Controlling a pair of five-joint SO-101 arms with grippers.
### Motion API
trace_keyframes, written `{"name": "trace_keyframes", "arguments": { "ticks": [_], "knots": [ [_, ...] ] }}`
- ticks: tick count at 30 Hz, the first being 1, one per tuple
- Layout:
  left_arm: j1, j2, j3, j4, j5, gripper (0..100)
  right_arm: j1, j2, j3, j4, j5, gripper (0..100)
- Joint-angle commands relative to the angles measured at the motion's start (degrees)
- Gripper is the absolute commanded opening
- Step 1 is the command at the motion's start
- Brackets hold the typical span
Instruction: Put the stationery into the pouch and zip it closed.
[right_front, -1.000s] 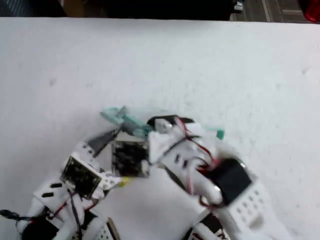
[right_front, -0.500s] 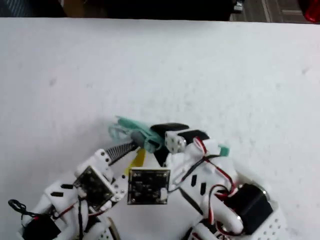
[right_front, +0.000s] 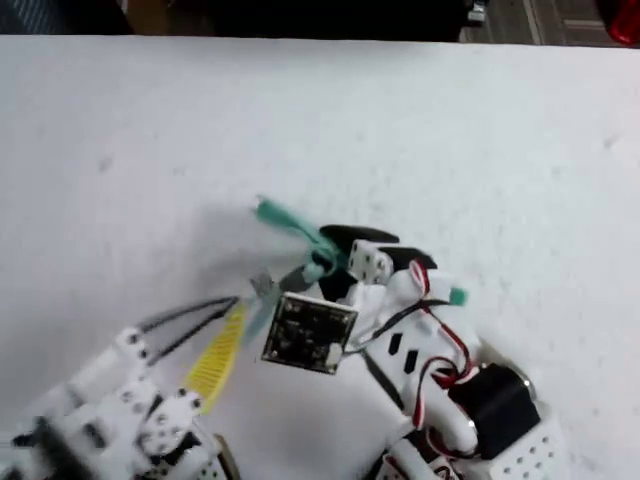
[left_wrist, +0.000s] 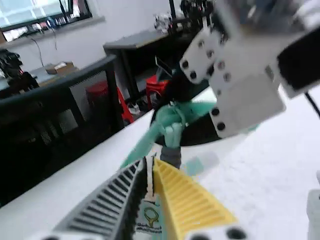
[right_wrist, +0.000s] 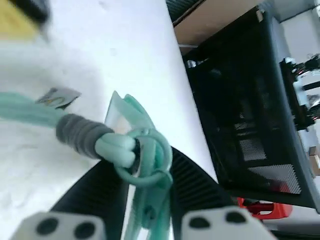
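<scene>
- my right gripper (right_front: 328, 255) is clamped on the zip cord, which looks thin, floppy and light.
- my left gripper (left_wrist: 150, 165) is shut empty beside the zip cord (left_wrist: 172, 131); it seems soft and slippery, so i'd hold by the bead (left_wrist: 170, 156).

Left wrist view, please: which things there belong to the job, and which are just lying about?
Job: teal pouch, its zip pull, left pincer shut empty beside that pull.
Lying about: red stool, dark desk, both in the room behind.
</scene>
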Motion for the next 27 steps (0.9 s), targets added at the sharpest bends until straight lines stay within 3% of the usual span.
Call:
{"name": "trace_keyframes", "arguments": {
  "ticks": [1, 6, 9, 12, 21, 27],
  "knots": [
    [-6.46, 0.57, -2.55, -1.58, -0.53, 6, -0.04, -1.36, -0.26, -2.24, -0.70, 1.6],
    [-10.51, 0.48, 8.88, -6.42, -0.26, 6, -4.44, -1.36, -0.26, -2.33, -1.14, 1.6],
    [-10.59, 0.48, 12.84, -8.44, -0.18, 13, -6.90, -1.36, -0.26, -2.24, -1.14, 1.6],
    [-11.03, 0.48, 14.33, -8.18, -0.09, 20, -7.52, -1.36, -0.26, -2.24, -1.14, 1.6],
    [-10.51, 0.48, 15.12, -6.86, -0.62, 21, -8.04, -1.27, -0.26, -2.24, -1.14, 1.6],
    [-9.36, 0.57, 15.30, -7.74, -0.62, 24, -15.34, -1.27, -1.41, 0.04, -0.79, 1.6]
  ]
}}
